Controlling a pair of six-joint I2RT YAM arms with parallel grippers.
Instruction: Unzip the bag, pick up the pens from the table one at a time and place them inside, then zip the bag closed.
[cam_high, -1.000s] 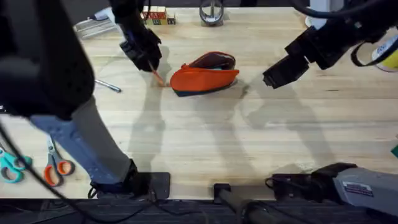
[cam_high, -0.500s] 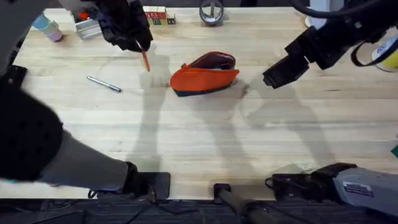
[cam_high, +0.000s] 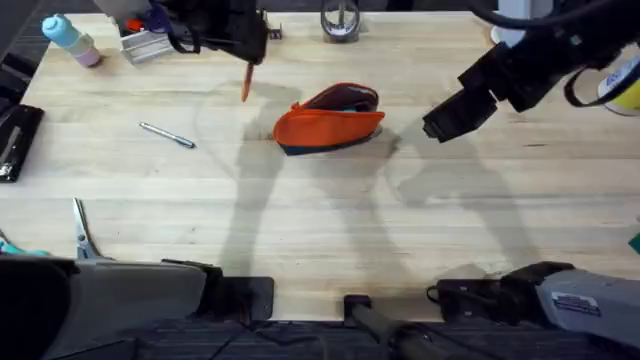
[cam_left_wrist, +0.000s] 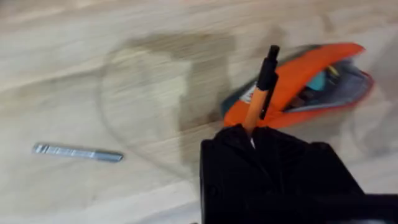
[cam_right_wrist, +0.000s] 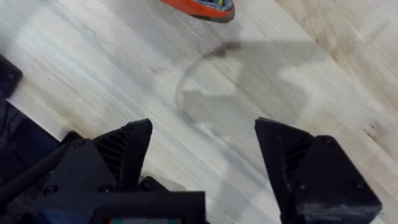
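Observation:
The orange bag (cam_high: 328, 122) with its dark navy base lies mid-table, its top gaping open; the left wrist view shows it too, bag (cam_left_wrist: 298, 81). My left gripper (cam_high: 243, 48) hovers high at the back left, shut on the orange pen (cam_high: 246, 83), which hangs down from it; the same pen (cam_left_wrist: 258, 93) sticks out past my fingers in the left wrist view. The silver-grey pen (cam_high: 167, 135) lies on the table (cam_high: 330, 230) to the left, also seen as pen (cam_left_wrist: 78, 152). My right gripper (cam_high: 445, 118) hangs open just right of the bag, nothing between its fingers (cam_right_wrist: 298, 168).
Scissors (cam_high: 82, 232) lie at the front left. Along the back edge stand a blue-capped bottle (cam_high: 70, 40), small blocks (cam_high: 272, 28) and a metal ring stand (cam_high: 340, 20). A black object (cam_high: 15, 140) sits at the far left edge.
My left arm has lifted the orange pen off the table and carried it up and back; the arm now blocks less of the left side. The right arm has not moved.

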